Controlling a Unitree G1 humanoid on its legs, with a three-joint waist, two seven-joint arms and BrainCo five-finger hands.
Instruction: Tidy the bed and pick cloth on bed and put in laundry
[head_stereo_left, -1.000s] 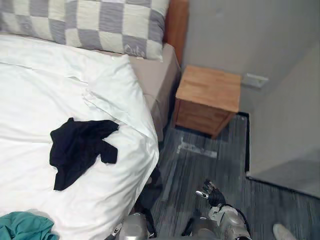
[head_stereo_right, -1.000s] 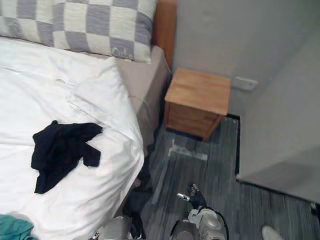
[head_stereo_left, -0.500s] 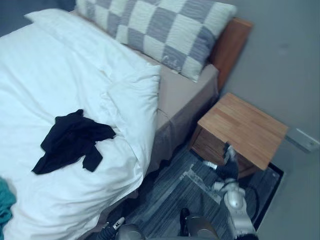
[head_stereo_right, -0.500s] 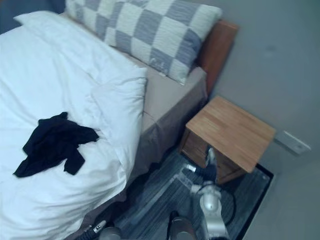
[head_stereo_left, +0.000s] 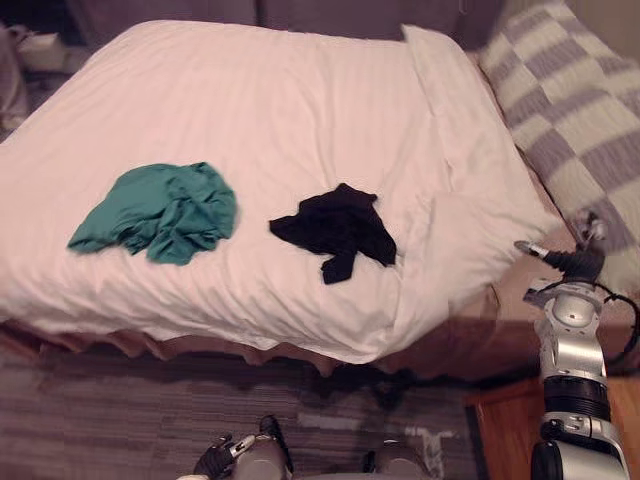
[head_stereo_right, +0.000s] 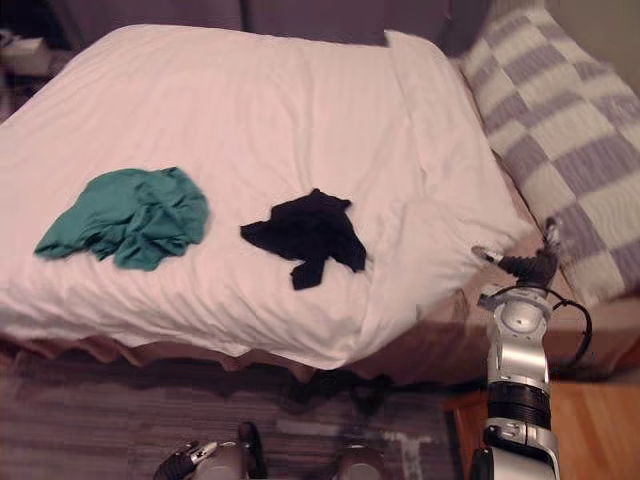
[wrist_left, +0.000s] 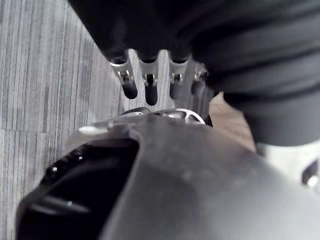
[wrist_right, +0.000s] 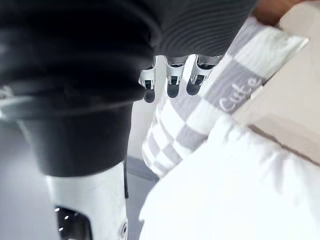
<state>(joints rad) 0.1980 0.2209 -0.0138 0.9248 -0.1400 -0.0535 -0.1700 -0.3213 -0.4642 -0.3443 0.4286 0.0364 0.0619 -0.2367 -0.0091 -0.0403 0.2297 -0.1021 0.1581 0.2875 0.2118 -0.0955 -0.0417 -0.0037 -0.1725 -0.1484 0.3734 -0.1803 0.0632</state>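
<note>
A green cloth (head_stereo_left: 155, 210) lies crumpled on the left part of the white duvet (head_stereo_left: 280, 110). A black cloth (head_stereo_left: 338, 228) lies near the duvet's middle, closer to the near edge. My right hand (head_stereo_left: 572, 262) is raised at the bed's right corner, beside the checkered pillow (head_stereo_left: 580, 130), well right of the black cloth; its fingers (wrist_right: 170, 82) are straight and hold nothing. My left hand (head_stereo_left: 215, 462) hangs low at the bottom edge, over the floor, with its fingers (wrist_left: 150, 90) straight and empty.
The duvet's near edge hangs over the bed's brown side (head_stereo_left: 440, 345). A wooden nightstand (head_stereo_left: 510, 430) stands at the bottom right, by my right arm. Striped grey carpet (head_stereo_left: 120, 420) runs along the bed's near side.
The camera has swung from the nightstand corner to the whole bed, bringing the green cloth fully into view. My right hand has risen from low over the floor to the bed's pillow corner.
</note>
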